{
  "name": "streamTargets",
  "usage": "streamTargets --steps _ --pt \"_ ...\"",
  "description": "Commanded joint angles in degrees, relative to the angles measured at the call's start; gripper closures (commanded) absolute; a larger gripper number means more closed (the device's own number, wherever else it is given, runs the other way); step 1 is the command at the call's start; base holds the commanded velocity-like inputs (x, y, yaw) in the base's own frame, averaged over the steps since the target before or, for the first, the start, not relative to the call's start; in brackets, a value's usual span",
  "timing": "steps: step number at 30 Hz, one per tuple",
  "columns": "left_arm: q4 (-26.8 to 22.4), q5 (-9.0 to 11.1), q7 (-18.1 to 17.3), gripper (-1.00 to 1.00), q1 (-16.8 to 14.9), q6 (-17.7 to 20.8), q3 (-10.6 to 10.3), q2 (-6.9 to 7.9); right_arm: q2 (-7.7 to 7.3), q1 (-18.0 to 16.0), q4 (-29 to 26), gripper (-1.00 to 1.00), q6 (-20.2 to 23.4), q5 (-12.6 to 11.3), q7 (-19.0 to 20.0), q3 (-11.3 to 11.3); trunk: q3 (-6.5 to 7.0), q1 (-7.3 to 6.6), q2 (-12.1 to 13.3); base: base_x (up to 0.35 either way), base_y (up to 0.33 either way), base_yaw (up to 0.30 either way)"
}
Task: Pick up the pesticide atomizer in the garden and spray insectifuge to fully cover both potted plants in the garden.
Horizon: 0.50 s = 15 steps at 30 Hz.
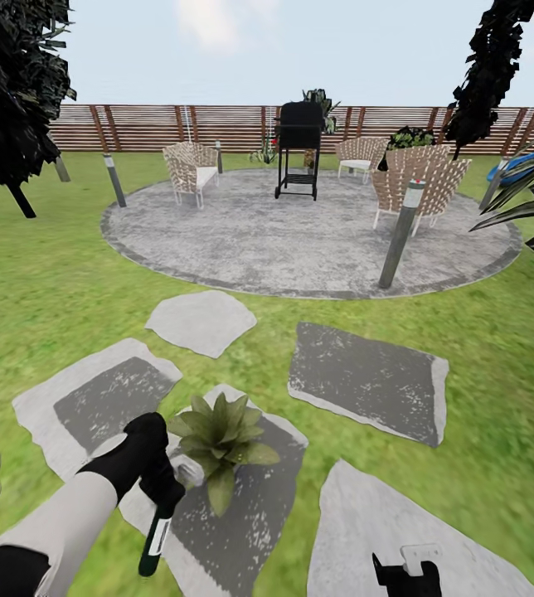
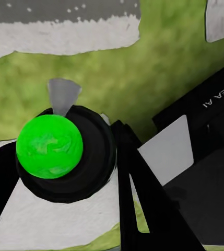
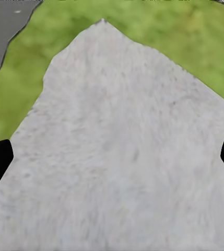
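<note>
A black grill [image 1: 298,148] stands at the far side of the paving, with 3 woven chairs [image 1: 191,170] around it and 4 grey posts [image 1: 401,234] at its edge.

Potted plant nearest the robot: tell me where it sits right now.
In the head view the potted plant sits low and left of centre on a grey stepping stone, right beside the left gripper holding the pesticide atomizer.

Rough mottled stone patio [image 1: 300,240] (matt grey), slatted wooden fence [image 1: 151,124].
</note>
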Motion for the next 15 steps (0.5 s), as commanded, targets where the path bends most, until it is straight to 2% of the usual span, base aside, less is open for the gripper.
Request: streamTargets --steps 1,13,15 --pt "-0.20 -0.39 -0.68 1.00 -0.22 0.54 -0.17 -0.11 -0.01 -0.05 0.02 -1.00 -0.21 0.12 0.39 -0.48 -0.05 0.00 -0.02 0.126 0.037 0.000" --pt "0.09 -0.23 -2.64 1.00 -3.29 0.54 -0.38 -0.98 -0.02 -0.05 0.02 -1.00 -0.20 0.12 0.30 -0.49 -0.05 0.00 -0.02 0.242 0.161 0.000" --pt "0.31 -0.19 -2.75 1.00 -3.33 0.31 -1.68 -1.21 -0.02 -0.04 0.02 -1.00 -0.19 0.12 0.30 -0.49 -0.05 0.00 -0.02 0.057 0.044 0.000"
